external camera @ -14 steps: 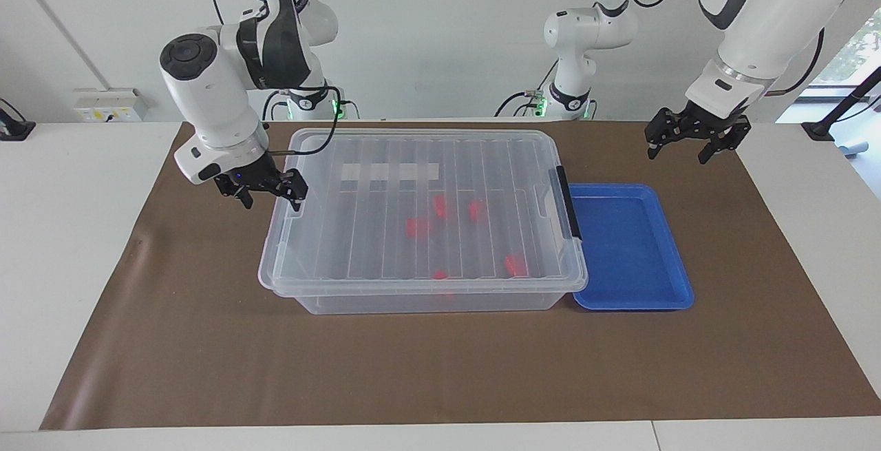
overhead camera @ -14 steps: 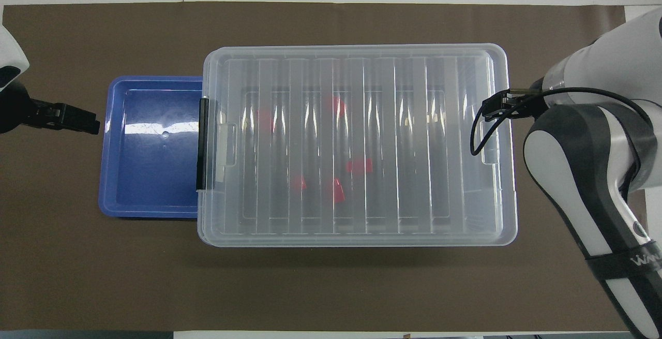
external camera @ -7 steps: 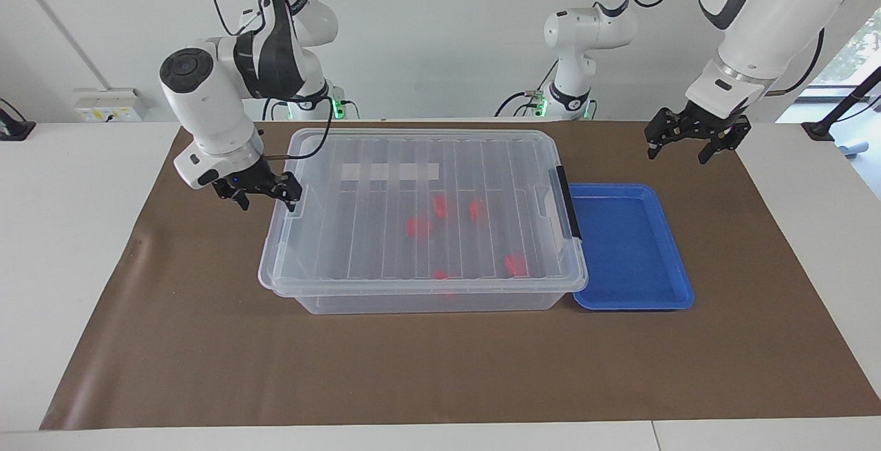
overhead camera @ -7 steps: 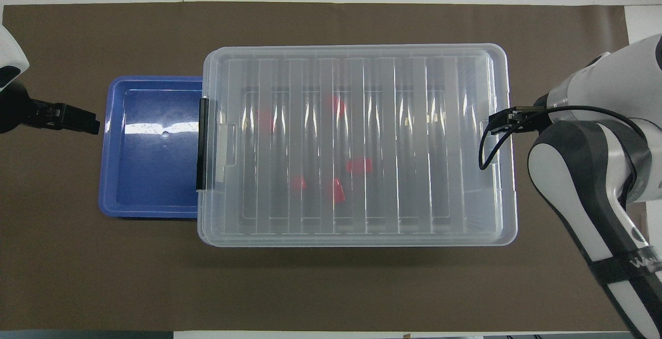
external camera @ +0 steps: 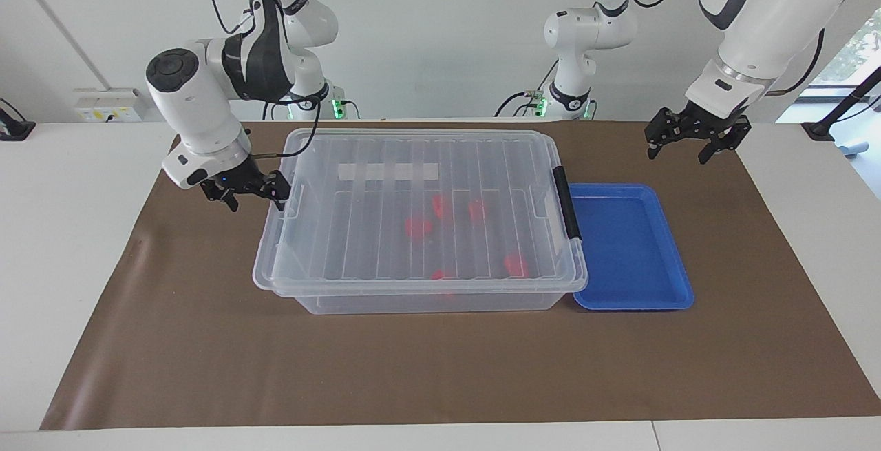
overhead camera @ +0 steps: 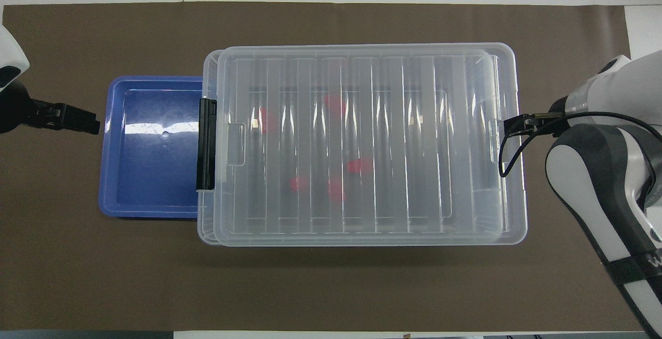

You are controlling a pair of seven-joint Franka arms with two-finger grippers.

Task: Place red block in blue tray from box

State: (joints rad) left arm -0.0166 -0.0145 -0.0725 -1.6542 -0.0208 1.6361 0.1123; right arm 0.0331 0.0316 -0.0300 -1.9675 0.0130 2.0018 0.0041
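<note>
Lid (external camera: 420,203) sits skewed on box (external camera: 413,296), overhanging right arm's end; not off yet. Right gripper (external camera: 249,189) at lid's edge, open, not grasping it. Red blocks (external camera: 417,226) inside box. Tray (external camera: 630,248) empty. Left gripper (external camera: 692,140) waits over mat, fingers spread.

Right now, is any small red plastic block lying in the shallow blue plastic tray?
No, the shallow blue plastic tray holds nothing; the red blocks lie inside the clear plastic box.
</note>
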